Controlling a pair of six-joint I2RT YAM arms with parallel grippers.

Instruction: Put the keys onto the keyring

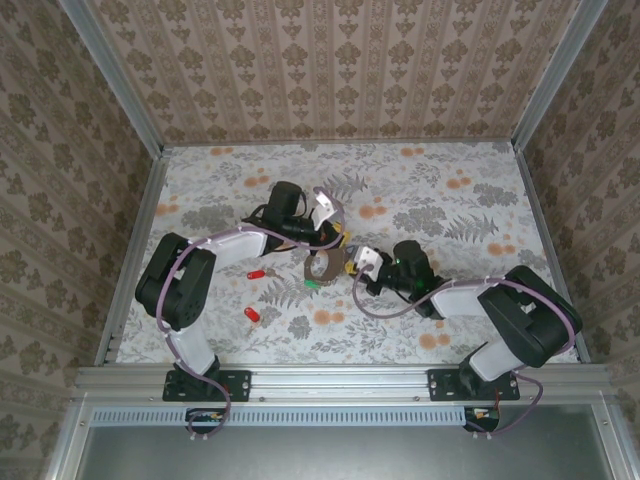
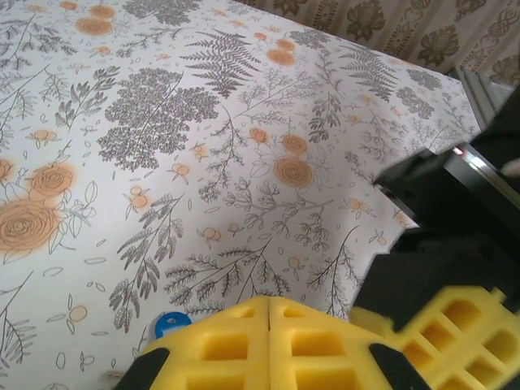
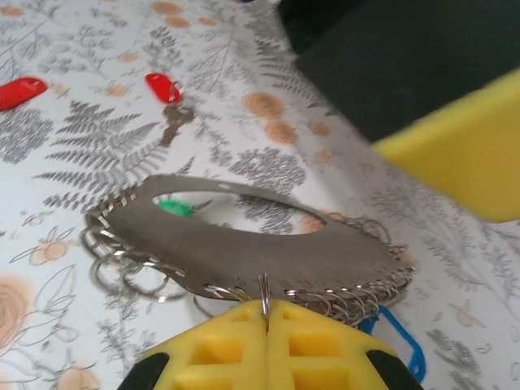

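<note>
Here, keyring (image 3: pixel 244 244) in right gripper (image 3: pixel 266 307)

One camera overhead; both wrist cameras close, sharing the table (image 2: pixel 244 97).

**A robot test cell dressed as a room**

The left arm (image 1: pixel 180 285) and right arm (image 1: pixel 520 320) are bolted to an aluminium rail (image 1: pixel 340 380) behind the left gripper (image 1: pixel 338 240) and right gripper (image 1: pixel 354 267). Metal frame posts (image 1: pixel 112 75) rise to either side of the grippers, holding wallpapered panels (image 1: pixel 330 65). Beneath both grippers lies a floral table cover (image 1: pixel 440 200). Purple cables (image 1: pixel 385 308) trail along the arms.
</note>
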